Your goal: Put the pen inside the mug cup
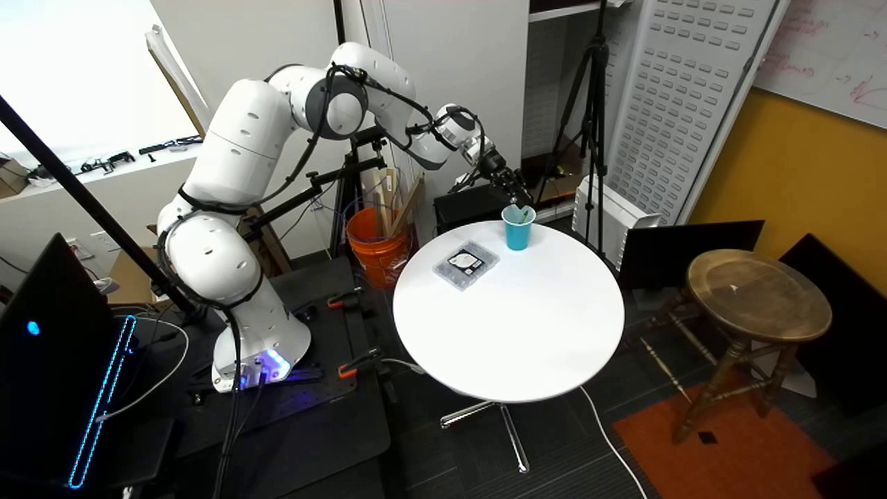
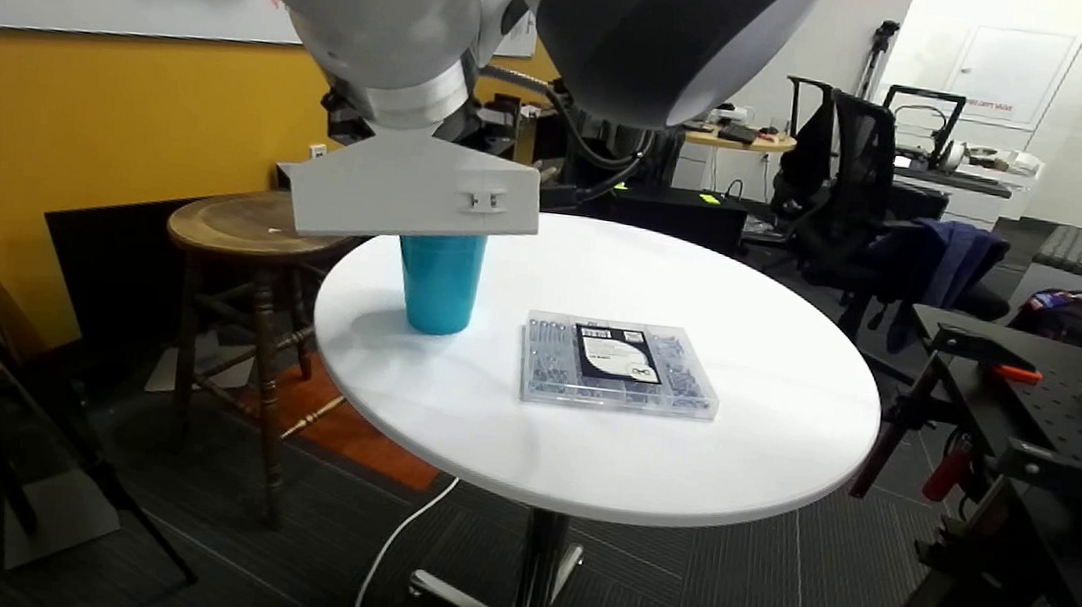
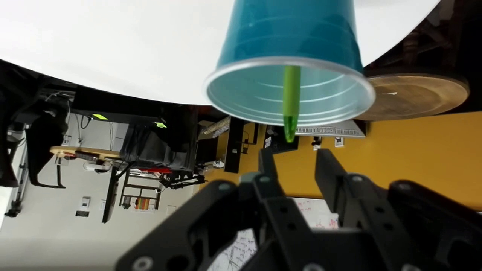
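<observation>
Wrist view has the scene upside down, and the fingers point(image 3: 270, 165) reach in from its lower edge, spread partway: the gap at their tips is wider than the pen point(image 3: 292, 92), they have hold of nothing, and yellow wall point(image 3: 295, 171) shows between them. Straight ahead of the tips, near but apart, is the end of the pen, bright green. The pen is inside the mug cup point(image 3: 290, 34), its lower part hidden by the near side, its end overlapping the rim as seen from here. The mug cup, blue with a pale rim, has its mouth turned toward the fingers.

In an exterior view the fingers are just above the rim, and below them the mug cup stands upright on the round white counter point(image 1: 513, 333), near its edge, a touch of green showing inside. Lower than the fingers and off toward the base of the arm point(image 1: 235, 173), a clear parts case point(image 1: 481, 258) lies flat on the counter, apart from the mug cup. In an exterior view the fingers are hidden, and a pale plate point(image 2: 412, 191) at the wrist covers the rim. Well away from the fingers, past the counter's edge, stands a wooden stool point(image 1: 759, 294).
</observation>
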Available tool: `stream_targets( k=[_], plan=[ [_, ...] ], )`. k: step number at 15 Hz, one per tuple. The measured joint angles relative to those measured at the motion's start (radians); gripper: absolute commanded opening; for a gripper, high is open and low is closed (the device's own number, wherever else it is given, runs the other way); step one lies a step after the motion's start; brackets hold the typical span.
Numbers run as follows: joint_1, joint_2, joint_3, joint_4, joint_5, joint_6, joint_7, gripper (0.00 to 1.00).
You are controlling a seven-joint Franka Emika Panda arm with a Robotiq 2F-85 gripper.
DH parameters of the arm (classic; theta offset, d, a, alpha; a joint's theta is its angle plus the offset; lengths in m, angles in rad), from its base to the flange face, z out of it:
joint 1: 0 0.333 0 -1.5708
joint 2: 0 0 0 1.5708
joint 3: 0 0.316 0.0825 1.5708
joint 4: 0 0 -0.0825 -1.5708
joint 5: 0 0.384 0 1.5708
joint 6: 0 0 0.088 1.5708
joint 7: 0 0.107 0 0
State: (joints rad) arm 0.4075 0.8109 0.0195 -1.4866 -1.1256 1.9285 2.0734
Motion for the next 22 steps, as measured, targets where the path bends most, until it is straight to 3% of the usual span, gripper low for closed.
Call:
stream_targets(
  k=[5,13,22],
  plan=[
    [0.001,-0.001,0.000,0.000,0.000,-0.013,0.044,1.00],
    [-0.013,-0.074,0.000,-0.058,0.018,-0.058,0.142,1.00],
    [-0.113,-0.270,0.015,-0.252,0.096,-0.039,0.257,1.00]
  ],
)
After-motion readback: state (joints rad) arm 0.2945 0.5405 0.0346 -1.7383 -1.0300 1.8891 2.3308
